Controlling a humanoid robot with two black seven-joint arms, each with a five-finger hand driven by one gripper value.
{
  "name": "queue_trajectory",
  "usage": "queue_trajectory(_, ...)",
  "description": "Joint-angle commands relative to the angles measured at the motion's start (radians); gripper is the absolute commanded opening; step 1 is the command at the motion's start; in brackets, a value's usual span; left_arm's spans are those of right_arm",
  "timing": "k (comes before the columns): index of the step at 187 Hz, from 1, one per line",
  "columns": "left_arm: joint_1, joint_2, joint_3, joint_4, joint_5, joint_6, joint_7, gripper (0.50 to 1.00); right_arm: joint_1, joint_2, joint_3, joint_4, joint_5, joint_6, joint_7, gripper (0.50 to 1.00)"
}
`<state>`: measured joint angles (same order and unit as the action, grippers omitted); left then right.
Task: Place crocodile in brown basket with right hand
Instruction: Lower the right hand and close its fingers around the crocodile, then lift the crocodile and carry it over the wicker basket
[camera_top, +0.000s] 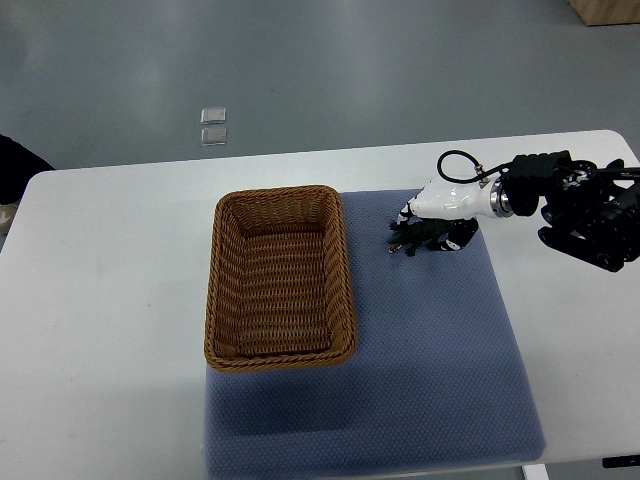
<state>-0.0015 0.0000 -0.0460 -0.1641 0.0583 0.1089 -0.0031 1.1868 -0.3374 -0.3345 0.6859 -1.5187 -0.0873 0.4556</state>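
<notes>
The crocodile (408, 240), a small dark green toy, lies at the far edge of the blue-grey mat (440, 350), just right of the brown wicker basket (281, 278). My right hand (432, 232) reaches in from the right edge. Its white palm sits over the toy and its dark fingers (460, 236) curl around the toy's right end. The toy's head end sticks out to the left of the hand. The basket holds nothing and stands about a hand's width left of the crocodile. The left arm is out of the picture.
The white table (110, 330) carries the mat and the basket. Two small clear squares (213, 126) lie on the grey floor beyond the table. A dark shape (12, 165) shows at the left edge. A black cable (460, 165) loops above my right wrist.
</notes>
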Motion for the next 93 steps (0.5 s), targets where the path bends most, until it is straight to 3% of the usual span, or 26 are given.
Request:
queue_trajectory(1,0.000,0.000,0.000,0.000,-0.001,0.000,0.000,1.000,0.004,-0.006,0.008,0.000,0.005,-0.005,0.003,0.500)
queue_trajectory(93,0.000,0.000,0.000,0.000,0.000,0.000,0.000,1.000,0.069,-0.014,0.015,0.023,0.025,-0.051,0.046,0.500)
